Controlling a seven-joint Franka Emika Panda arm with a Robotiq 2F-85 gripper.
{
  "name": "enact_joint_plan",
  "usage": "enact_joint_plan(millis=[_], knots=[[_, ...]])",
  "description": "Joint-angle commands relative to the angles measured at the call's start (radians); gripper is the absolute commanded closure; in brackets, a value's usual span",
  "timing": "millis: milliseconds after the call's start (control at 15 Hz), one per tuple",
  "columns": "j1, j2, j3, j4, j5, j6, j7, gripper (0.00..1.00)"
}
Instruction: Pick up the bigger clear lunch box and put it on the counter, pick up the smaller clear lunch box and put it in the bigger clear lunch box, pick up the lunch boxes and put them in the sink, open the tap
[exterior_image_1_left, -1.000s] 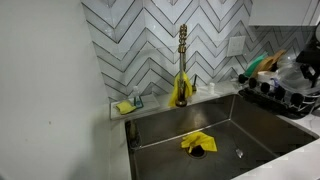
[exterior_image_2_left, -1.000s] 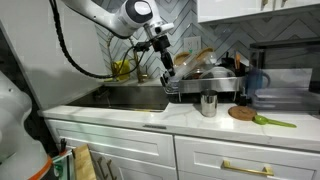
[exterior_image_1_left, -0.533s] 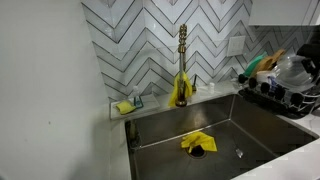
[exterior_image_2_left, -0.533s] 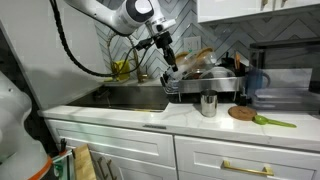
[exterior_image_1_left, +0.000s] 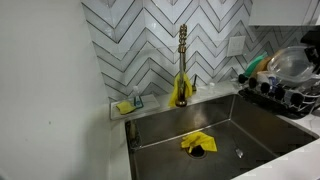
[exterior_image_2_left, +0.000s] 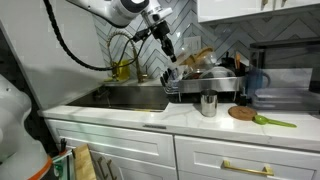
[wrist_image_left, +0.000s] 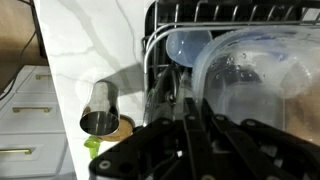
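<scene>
My gripper (wrist_image_left: 190, 120) is shut on the rim of the bigger clear lunch box (wrist_image_left: 262, 72) and holds it in the air above the black dish rack (wrist_image_left: 160, 30). In an exterior view the lifted box (exterior_image_1_left: 288, 63) hangs at the right edge, over the rack (exterior_image_1_left: 272, 98). In an exterior view the gripper (exterior_image_2_left: 165, 46) is just above the rack (exterior_image_2_left: 205, 82). A smaller clear rounded container (wrist_image_left: 186, 45) lies in the rack. The steel sink (exterior_image_1_left: 255, 122) and the brass tap (exterior_image_1_left: 182, 58) stand apart from the gripper. The white counter (exterior_image_2_left: 120, 111) frames the basin.
A steel cup (wrist_image_left: 98, 108) stands on the counter beside the rack, also in an exterior view (exterior_image_2_left: 208, 104). A yellow cloth (exterior_image_1_left: 196, 143) lies over the sink drain. A yellow sponge (exterior_image_1_left: 124, 107) sits on the ledge. Dishes fill the rack. A cork mat (exterior_image_2_left: 242, 113) lies further along.
My gripper has risen from the dish rack with the bigger clear lunch box held in it. Nothing else has moved.
</scene>
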Motion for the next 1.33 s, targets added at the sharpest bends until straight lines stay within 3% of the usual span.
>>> enact_joint_plan(millis=[0, 267, 467, 800, 1000, 1267], knots=[[0.007, -0.050, -0.014, -0.012, 0.034, -0.031, -0.037, 0.98], [-0.009, -0.106, -0.046, -0.012, 0.056, -0.103, -0.100, 0.98], [-0.024, -0.149, -0.088, 0.004, 0.108, -0.223, -0.173, 0.98], [-0.068, -0.196, -0.159, 0.063, 0.205, -0.552, -0.280, 0.98], [-0.107, -0.204, -0.177, 0.073, 0.182, -0.712, -0.311, 0.98], [-0.142, -0.198, -0.207, 0.022, 0.194, -0.770, -0.371, 0.98]])
